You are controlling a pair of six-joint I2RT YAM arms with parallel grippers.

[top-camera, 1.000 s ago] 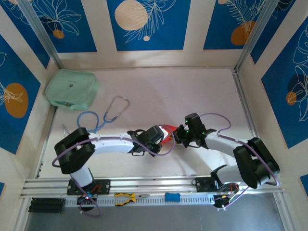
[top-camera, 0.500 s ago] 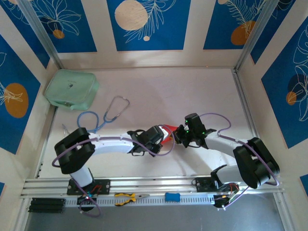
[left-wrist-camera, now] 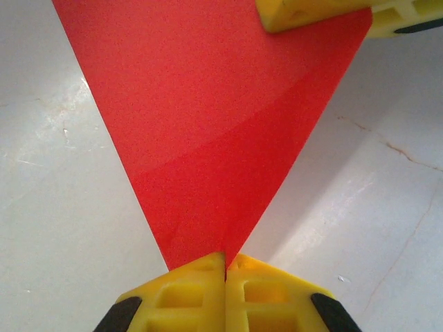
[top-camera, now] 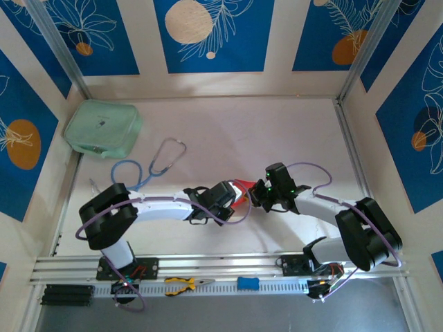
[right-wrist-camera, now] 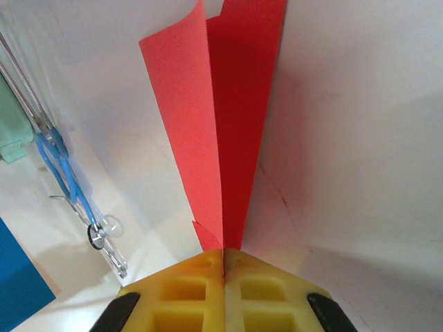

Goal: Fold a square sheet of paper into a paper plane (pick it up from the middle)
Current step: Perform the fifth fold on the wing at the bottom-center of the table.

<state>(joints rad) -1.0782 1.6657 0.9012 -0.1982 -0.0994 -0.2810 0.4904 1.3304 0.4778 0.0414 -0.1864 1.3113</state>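
Note:
The square sheet of paper (top-camera: 241, 187) is bright red and folded into a narrow pointed shape, held up between both grippers at the table's near middle. In the left wrist view the sheet of paper (left-wrist-camera: 208, 124) is a red triangle whose tip is pinched in my left gripper (left-wrist-camera: 225, 261), which is shut on it. The right gripper's yellow fingers (left-wrist-camera: 311, 14) clamp its far corner. From the right wrist, two red flaps of the sheet of paper (right-wrist-camera: 221, 138) rise from my right gripper (right-wrist-camera: 223, 254), shut on the fold. From above, the left gripper (top-camera: 236, 196) and the right gripper (top-camera: 254, 193) almost meet.
A mint-green pouch (top-camera: 104, 128) lies at the back left, with a blue stethoscope (top-camera: 149, 166) in front of it. The stethoscope (right-wrist-camera: 66, 180) also lies left of the right gripper. Yellow pliers (top-camera: 183, 283) and a blue tool (top-camera: 248, 283) sit on the near rail.
My left gripper's jaws have closed the last bit onto the paper's tip. Neither arm nor the paper has visibly moved.

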